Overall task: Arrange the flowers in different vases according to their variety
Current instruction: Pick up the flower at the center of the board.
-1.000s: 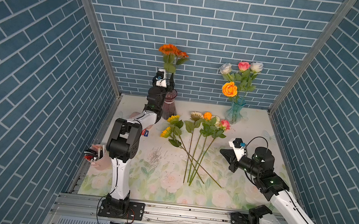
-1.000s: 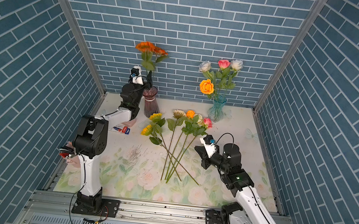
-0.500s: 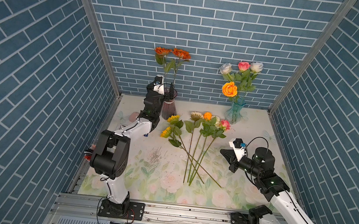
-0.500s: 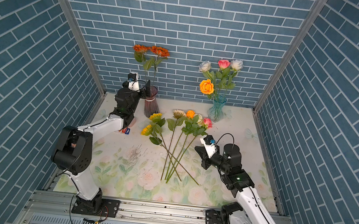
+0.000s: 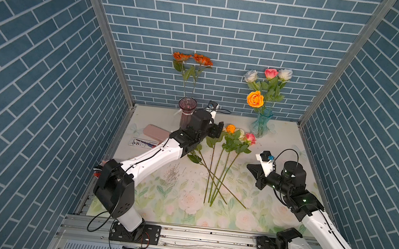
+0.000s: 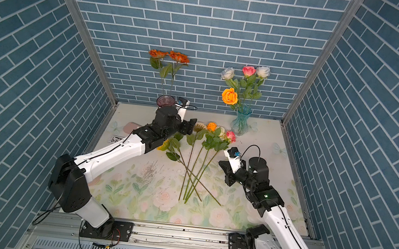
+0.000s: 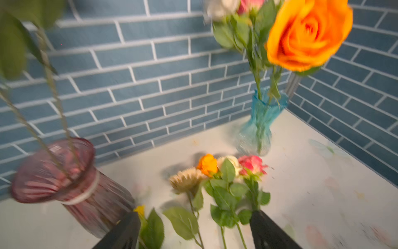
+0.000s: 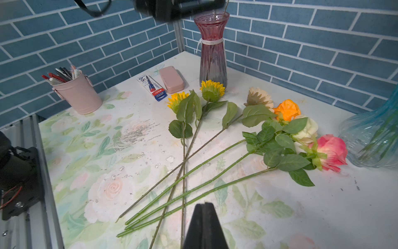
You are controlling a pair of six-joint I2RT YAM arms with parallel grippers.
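– Stems first: how will the loose flowers (image 8: 183, 170) handle?
– Light and springy, I'd judge: thin knobbed plastic stalks, fabric leaves and petals. Heads would crush or slip, so I'd pinch mid-stem, below the leaves.
– Where do they lie?
– Fanned over the middle of the worktop (image 5: 280, 149), heads toward 12 o'clock, cut ends crossing toward 6: yellow sunflower heads (image 8: 212, 89), a cream head (image 8: 258, 98), then the loose roses (image 8: 287, 110), orange, white and pink.
– And the vases?
– Ribbed glass: hard, slick, likely easy to tip. The plum vase (image 5: 186, 114), narrow neck tied in white, stands at 11 o'clock holding two orange blooms (image 5: 192, 58). The aqua vase (image 5: 261, 124), wavy-rimmed, at 1 o'clock holds four standing roses (image 5: 255, 98).
– The claws?
– The left claw (image 7: 195, 213) hangs released and empty, spread wide, above the heads near the plum vase. The right claw (image 8: 203, 208) is clenched on nothing, out toward 3 o'clock, apart from the stems.
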